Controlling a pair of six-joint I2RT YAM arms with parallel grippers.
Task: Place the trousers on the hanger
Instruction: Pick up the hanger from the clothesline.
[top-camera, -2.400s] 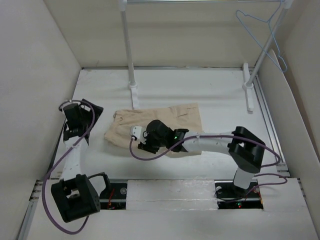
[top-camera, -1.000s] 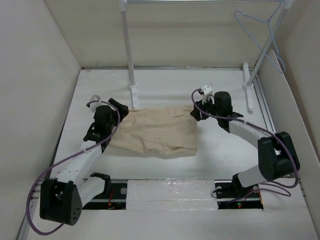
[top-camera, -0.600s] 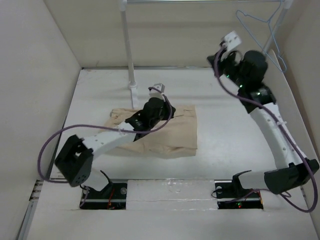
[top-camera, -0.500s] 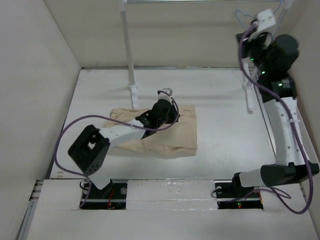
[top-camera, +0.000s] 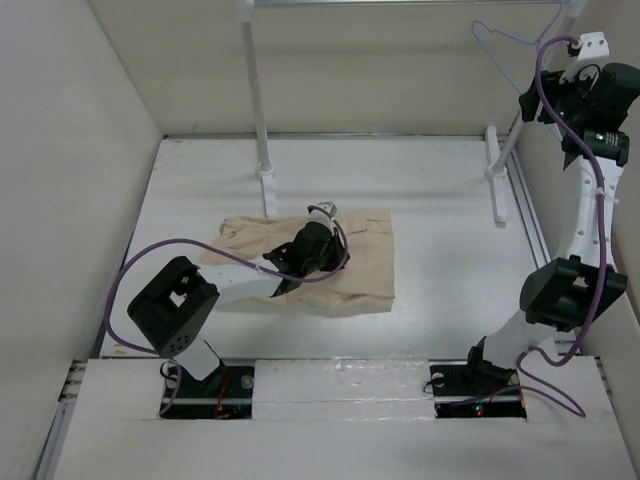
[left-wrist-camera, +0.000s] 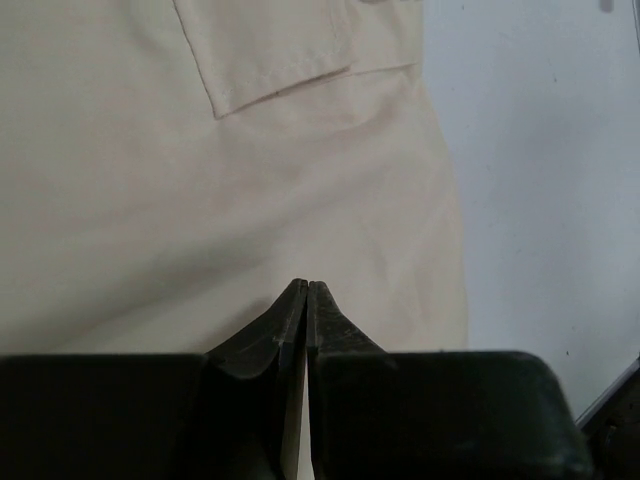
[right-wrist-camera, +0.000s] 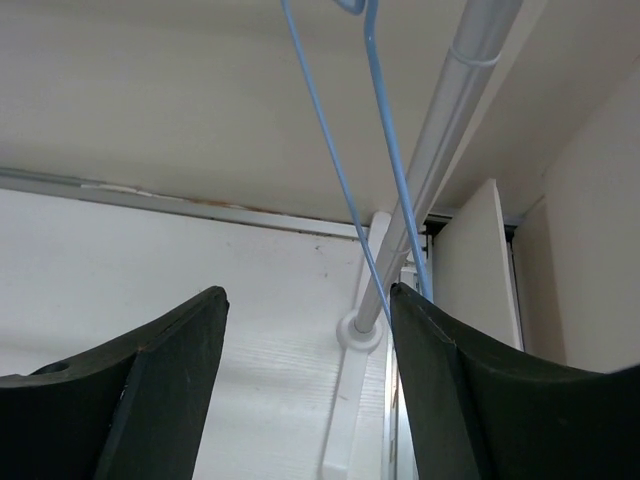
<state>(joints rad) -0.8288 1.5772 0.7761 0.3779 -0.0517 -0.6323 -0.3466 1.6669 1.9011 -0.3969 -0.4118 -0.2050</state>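
Observation:
The beige trousers (top-camera: 365, 265) lie flat and wrinkled on the table, a pocket seam (left-wrist-camera: 270, 85) showing in the left wrist view. My left gripper (top-camera: 328, 240) (left-wrist-camera: 305, 286) is low over their middle. Its jaws are shut tight, with no cloth seen between them. The pale blue wire hanger (top-camera: 515, 40) hangs from the rack at the back right. My right gripper (top-camera: 538, 102) (right-wrist-camera: 308, 292) is raised up to it and open. Two hanger wires (right-wrist-camera: 340, 180) run down between its fingers, one close to the right finger (right-wrist-camera: 450, 400).
A white rack stands at the back: a left pole (top-camera: 255, 90), a slanted right pole (top-camera: 525, 100) (right-wrist-camera: 440, 170) and its foot (top-camera: 495, 185). White walls close in the table on the left, back and right. The right wall is close beside the raised right arm.
My left gripper moved from the trousers' left edge to their middle and shut. My right gripper left their right corner, rose to the hanger and opened.

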